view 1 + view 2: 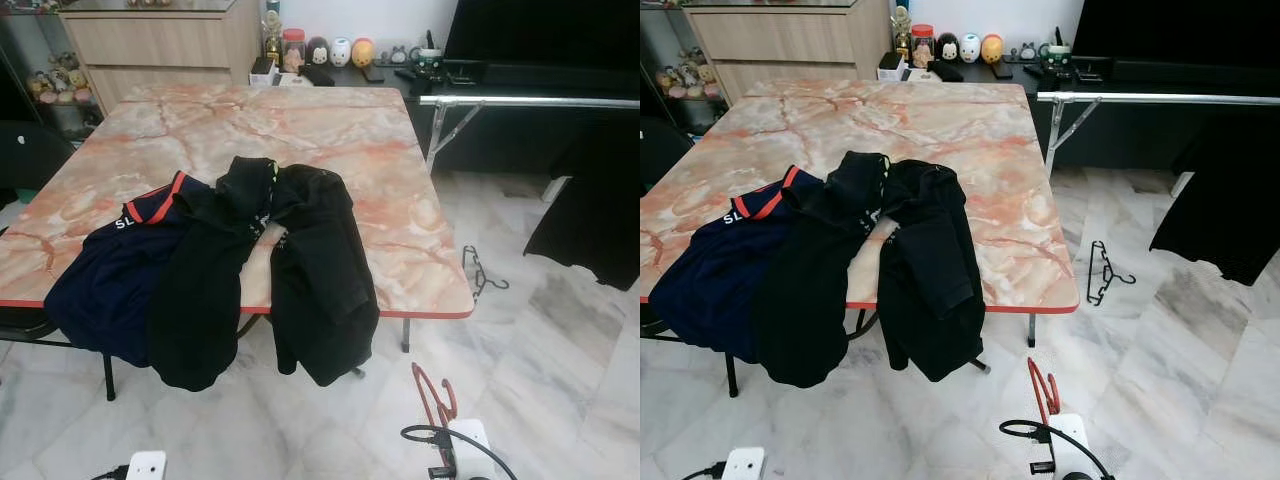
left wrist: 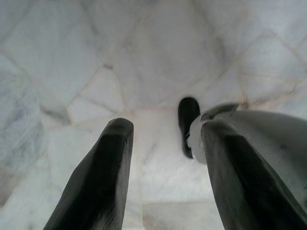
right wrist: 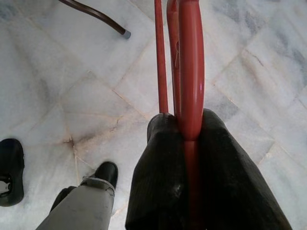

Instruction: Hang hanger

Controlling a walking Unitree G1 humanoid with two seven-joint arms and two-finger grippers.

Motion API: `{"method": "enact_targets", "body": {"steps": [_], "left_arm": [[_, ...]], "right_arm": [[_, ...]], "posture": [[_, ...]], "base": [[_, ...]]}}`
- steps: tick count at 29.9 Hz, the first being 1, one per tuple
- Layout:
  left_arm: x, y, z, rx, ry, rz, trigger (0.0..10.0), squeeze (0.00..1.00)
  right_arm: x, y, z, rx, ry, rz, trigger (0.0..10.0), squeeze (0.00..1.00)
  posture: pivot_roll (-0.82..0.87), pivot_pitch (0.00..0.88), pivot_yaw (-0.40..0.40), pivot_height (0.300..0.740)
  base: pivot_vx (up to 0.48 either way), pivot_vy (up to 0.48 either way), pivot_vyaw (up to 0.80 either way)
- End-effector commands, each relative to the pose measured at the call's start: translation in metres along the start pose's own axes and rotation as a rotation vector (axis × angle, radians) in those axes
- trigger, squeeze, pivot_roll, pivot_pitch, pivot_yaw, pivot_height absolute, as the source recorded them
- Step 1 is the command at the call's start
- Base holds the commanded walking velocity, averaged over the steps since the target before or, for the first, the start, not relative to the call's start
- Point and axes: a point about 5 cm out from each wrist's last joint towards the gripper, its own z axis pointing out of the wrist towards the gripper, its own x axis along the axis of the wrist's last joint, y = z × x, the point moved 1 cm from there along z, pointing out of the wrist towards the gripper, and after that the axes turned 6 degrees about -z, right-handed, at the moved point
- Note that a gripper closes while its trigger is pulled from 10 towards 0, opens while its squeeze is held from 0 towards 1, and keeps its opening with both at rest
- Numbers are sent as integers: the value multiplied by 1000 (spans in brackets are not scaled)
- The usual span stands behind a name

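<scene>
While clamped in right pincer (image 3: 189, 143), red hanger (image 3: 191, 72) hangs.

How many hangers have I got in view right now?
2. A red hanger is clamped in the right gripper, well above the floor. A black hanger lies on the floor right of the table. The clothes could hide more.
</scene>
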Motion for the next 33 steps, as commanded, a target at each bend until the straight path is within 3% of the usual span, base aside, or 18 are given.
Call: {"method": "enact_targets", "body": {"steps": [1,13,23,33], "left_arm": [[-6,0,-1,6,-25,24,10000,0],[-7,-2,-2,9,-27,53,10000,0],[-5,0,-1,-14,-20,103,10000,0],[-2,-3,-1,-6,-9,99,10000,0]], "right_arm": [[3,0,0,-9,19,14,10000,0],[1,1,0,-7,14,9,10000,0],[-2,-1,-1,-1,4,5,10000,0],[-2,-1,-1,0,4,5,10000,0]], "posture": [[44,30,-21,740],[40,19,-18,740],[34,7,-14,740],[37,12,-12,740]], "base": [[0,0,0],[0,-41,0],[0,-346,0],[0,-414,0]]}}
